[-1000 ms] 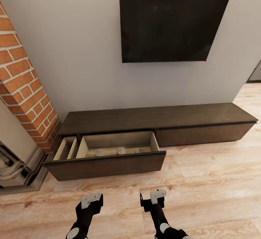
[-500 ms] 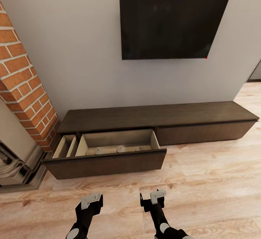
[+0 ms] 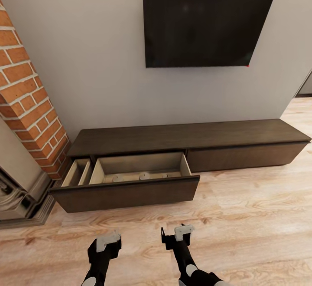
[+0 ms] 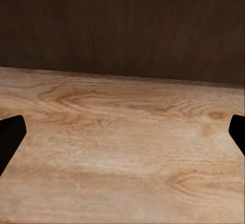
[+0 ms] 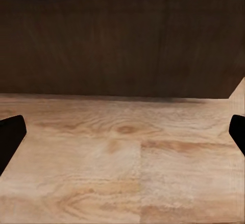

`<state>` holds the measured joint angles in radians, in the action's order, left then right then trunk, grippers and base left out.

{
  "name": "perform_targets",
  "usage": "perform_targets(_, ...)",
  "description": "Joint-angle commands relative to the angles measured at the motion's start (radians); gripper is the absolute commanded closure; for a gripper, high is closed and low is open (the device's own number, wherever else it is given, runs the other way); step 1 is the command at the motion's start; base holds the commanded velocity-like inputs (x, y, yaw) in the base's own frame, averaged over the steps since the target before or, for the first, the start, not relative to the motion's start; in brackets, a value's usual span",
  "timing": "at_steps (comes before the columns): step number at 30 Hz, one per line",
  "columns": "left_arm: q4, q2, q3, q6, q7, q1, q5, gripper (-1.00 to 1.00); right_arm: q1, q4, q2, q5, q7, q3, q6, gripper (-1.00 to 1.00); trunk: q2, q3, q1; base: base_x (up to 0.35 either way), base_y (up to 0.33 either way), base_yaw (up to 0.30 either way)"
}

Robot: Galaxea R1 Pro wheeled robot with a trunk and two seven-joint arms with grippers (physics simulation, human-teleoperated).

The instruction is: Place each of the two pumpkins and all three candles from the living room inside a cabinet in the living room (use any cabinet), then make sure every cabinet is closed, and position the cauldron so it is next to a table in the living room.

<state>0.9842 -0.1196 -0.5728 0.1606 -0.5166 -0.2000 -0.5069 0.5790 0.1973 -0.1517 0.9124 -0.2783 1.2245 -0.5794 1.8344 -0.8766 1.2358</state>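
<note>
Change since earlier frames: whole head view has shifted, so the camera moved; the right gripper point(image 3: 177, 235) has edged toward the left gripper point(image 3: 105, 246) and sits a little higher in view.
Cabinet: long dark-brown cabinet point(image 3: 190, 136) stands against the wall, ahead of both grippers; its left drawer point(image 3: 128, 192) is pulled out, the right drawer front is flush.
Candles: three small grey candles point(image 3: 144, 176) lie in a row on the pale drawer floor, just behind the drawer front, ahead of and between the two grippers.
Left gripper: low over the wood floor point(image 3: 251, 216), clear of the drawer front; fingers point(image 4: 9, 137) spread wide, holding nothing.
Right gripper: beside the left, near the drawer front but apart from it; fingers point(image 5: 10, 134) spread wide, holding nothing.
Surroundings: black television point(image 3: 208, 21) on the wall above the cabinet; brick column point(image 3: 30, 103) beyond the left gripper.
</note>
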Motion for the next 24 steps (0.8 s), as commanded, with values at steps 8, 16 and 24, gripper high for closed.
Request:
perform_targets(8, 0.046, 0.004, -0.030, 0.014, -0.139, 0.025, 0.131, -1.00, 0.001, 0.018, 0.000, 0.129, -0.006, 0.009, -0.009, -1.00, 0.057, -0.026, 0.031, 0.000, 0.000, 0.000)
perform_targets(16, 0.052, 0.001, -0.054, 0.014, -0.146, 0.027, 0.137, -1.00, 0.001, 0.016, -0.002, 0.138, -0.009, 0.009, -0.026, -1.00, 0.113, -0.051, 0.061, 0.000, 0.000, 0.000)
perform_targets(24, 0.053, 0.001, -0.056, 0.014, -0.145, 0.027, 0.136, -1.00, 0.001, 0.011, -0.002, 0.138, -0.018, 0.010, -0.026, -1.00, 0.169, -0.076, 0.092, 0.000, 0.000, 0.000)
